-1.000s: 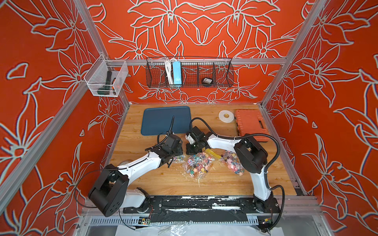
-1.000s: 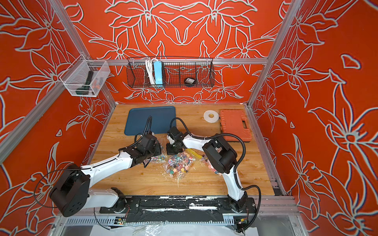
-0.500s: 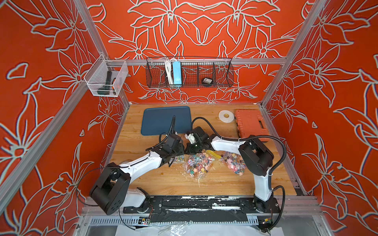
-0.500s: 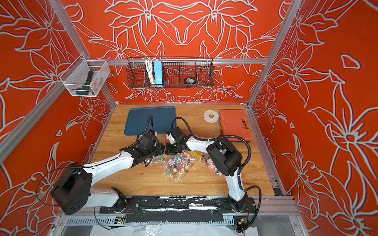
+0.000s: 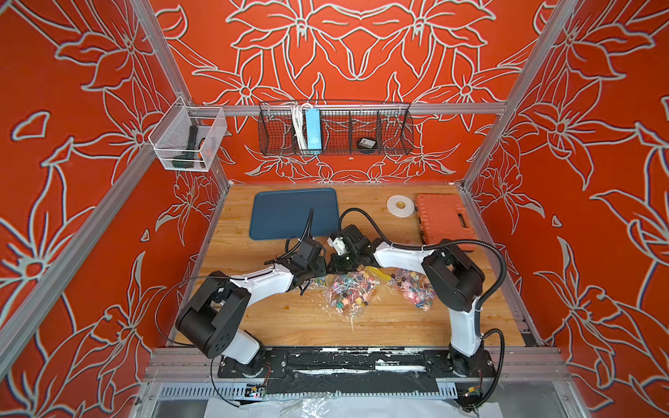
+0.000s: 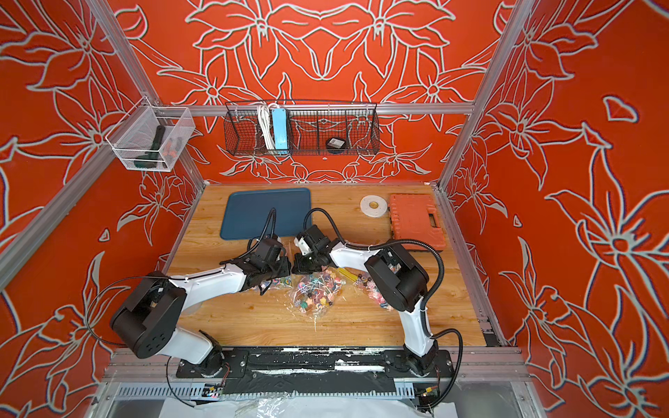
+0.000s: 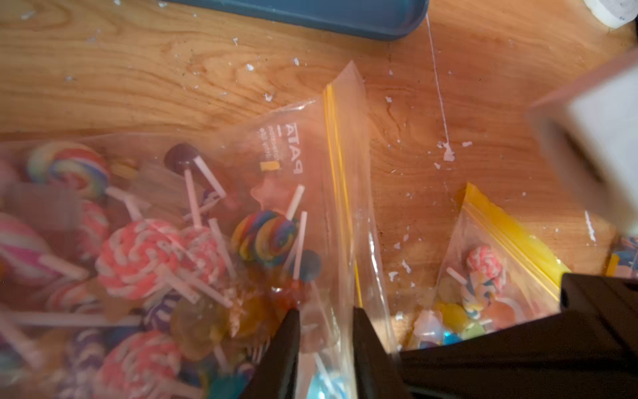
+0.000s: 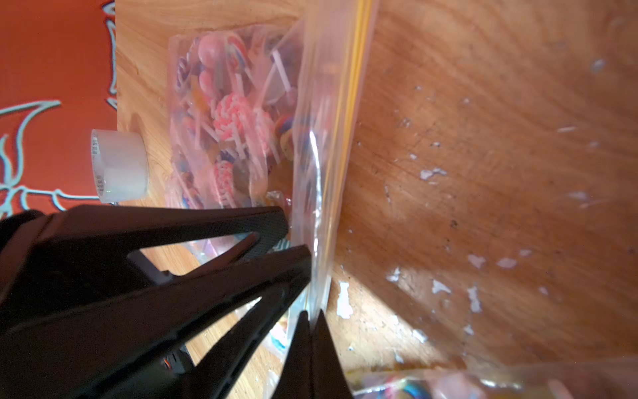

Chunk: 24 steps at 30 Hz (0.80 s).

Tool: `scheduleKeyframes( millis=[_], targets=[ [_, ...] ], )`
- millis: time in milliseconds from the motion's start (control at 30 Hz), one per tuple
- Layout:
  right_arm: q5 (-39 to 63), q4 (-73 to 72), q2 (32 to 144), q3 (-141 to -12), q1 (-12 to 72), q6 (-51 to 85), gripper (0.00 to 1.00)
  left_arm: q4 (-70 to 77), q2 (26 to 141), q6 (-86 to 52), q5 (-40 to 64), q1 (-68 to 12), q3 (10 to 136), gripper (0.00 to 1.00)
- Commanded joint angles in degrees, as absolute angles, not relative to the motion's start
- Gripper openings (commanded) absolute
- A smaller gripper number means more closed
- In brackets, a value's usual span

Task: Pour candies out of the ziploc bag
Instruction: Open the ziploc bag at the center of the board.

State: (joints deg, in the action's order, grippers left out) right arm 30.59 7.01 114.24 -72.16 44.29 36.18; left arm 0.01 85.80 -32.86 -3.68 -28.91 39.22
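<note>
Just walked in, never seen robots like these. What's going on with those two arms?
It's a robot trying to empty a clear ziploc bag of lollipops on the wooden table. Its right gripper is pinched shut on the plastic by the yellow zip; its left gripper straddles the same edge, fingers apart. The lollipops are all inside, nothing poured yet. Beside it lies another filled bag.

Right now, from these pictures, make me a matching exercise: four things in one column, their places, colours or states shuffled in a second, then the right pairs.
1 tray
2 tape roll
3 wire basket
4 right pincer

A shut on a ziploc bag's edge
B blue, lying flat on the table
C hung above the table's far edge
D white, beside the orange case

Pairs: 1-B, 2-D, 3-C, 4-A
</note>
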Motion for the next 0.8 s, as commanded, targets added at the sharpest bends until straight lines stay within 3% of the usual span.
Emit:
scheduleKeyframes(
  millis=[0,500,767],
  targets=[
    [31.55,7.45,113.29,-71.28,44.21,35.89,0.00,0.87,86.56,-31.94,-3.61,-28.56,40.22,0.28],
    [31.29,7.82,113.20,-70.93,44.21,35.65,0.00,3.05,89.65,-30.63,0.52,-28.39,41.57,0.27],
    [31.29,8.02,112.95,-70.67,44.16,35.48,0.00,2.90,91.34,-30.12,2.02,-28.34,42.11,0.16]
  ],
)
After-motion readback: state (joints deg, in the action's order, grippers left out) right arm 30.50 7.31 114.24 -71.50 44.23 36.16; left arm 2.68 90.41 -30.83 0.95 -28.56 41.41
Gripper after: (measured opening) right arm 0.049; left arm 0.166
